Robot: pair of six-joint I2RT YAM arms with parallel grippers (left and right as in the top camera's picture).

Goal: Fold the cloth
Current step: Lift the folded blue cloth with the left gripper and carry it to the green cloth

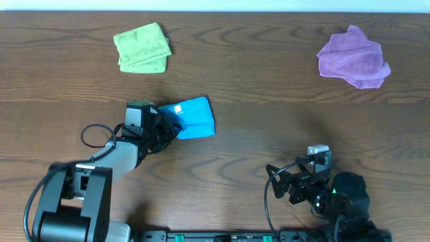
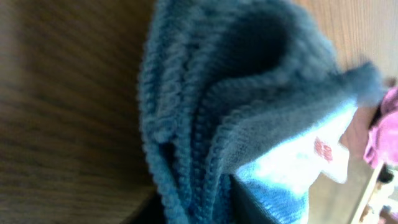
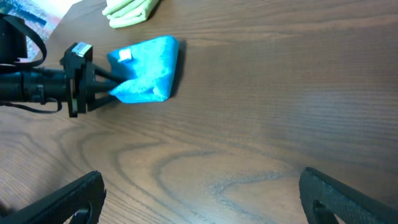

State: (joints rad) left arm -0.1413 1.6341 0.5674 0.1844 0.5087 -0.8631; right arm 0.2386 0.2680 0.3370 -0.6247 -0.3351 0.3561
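Pinching blue cloth [image 1: 196,115] at its left edge with left gripper [image 1: 169,126], mid-scene.
Holding right gripper [image 3: 200,175] spread wide, near right, well apart from it.

Left arm extended, left fingers [image 1: 164,126] pinched on the cloth [image 1: 195,118]; right arm folded back, right fingers [image 3: 68,196] spread wide.

Blurred blue cloth [image 2: 205,112] fills left wrist view; its label [image 2: 314,158] unreadable.
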